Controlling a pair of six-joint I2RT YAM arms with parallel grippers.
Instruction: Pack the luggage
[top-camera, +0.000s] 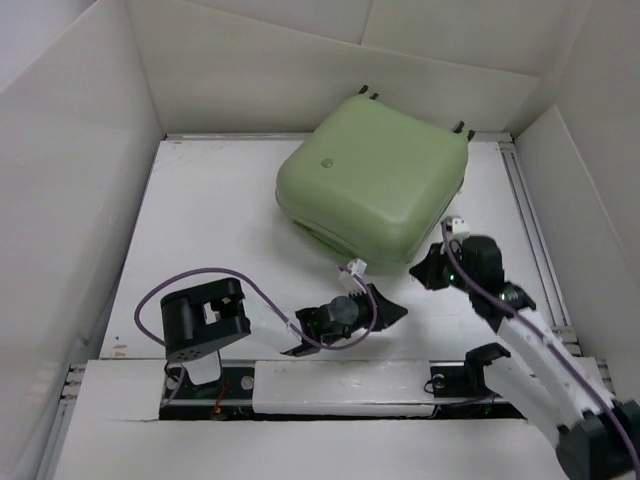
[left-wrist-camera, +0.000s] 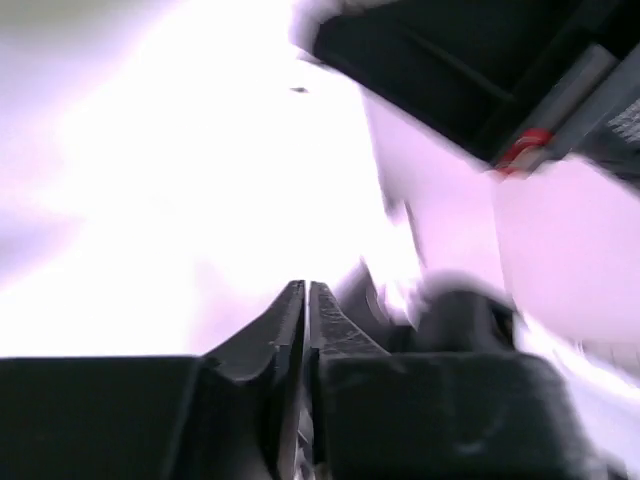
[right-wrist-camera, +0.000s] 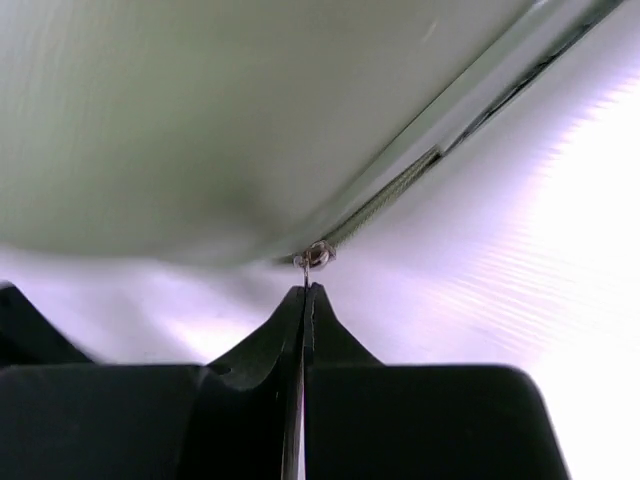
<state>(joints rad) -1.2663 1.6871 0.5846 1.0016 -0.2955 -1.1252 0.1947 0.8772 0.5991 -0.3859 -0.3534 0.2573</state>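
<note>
The pale sage-green suitcase (top-camera: 375, 185) lies closed at the back middle of the table, its round green badge (top-camera: 325, 161) up and its wheels at the far edge. My right gripper (top-camera: 432, 266) is at the suitcase's near right corner. In the right wrist view the gripper (right-wrist-camera: 305, 290) is shut on the small metal zipper pull (right-wrist-camera: 315, 256) at the end of the green zipper seam (right-wrist-camera: 400, 190). My left gripper (top-camera: 392, 313) is held above the table in front of the suitcase, apart from it. In the left wrist view it (left-wrist-camera: 305, 290) is shut and empty.
White cardboard walls enclose the table on the left, back and right (top-camera: 70, 200). A metal rail (top-camera: 530, 230) runs along the right edge. The left arm's black base (top-camera: 203, 320) and purple cable sit at the near left.
</note>
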